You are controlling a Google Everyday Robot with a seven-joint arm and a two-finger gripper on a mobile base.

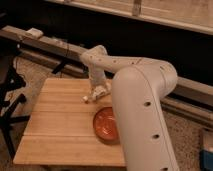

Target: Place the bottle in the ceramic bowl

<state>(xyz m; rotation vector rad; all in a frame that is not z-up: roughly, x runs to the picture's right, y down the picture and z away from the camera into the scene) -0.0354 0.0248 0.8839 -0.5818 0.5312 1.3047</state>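
The orange-red ceramic bowl (pixel 104 124) sits on the wooden table (pixel 55 125), near its right front, partly hidden by my white arm. The pale bottle (pixel 95 94) is on the table just behind the bowl, at the tip of my gripper (pixel 99 90). The gripper points down from the arm's wrist and is right at the bottle. Whether it is holding the bottle cannot be made out. The bottle is outside the bowl, about a hand's width behind its far rim.
My large white arm (pixel 140 115) fills the right side and covers the table's right edge. A long metal rail (pixel 55 45) runs behind the table. Dark stands and cables (pixel 12 95) are at the left.
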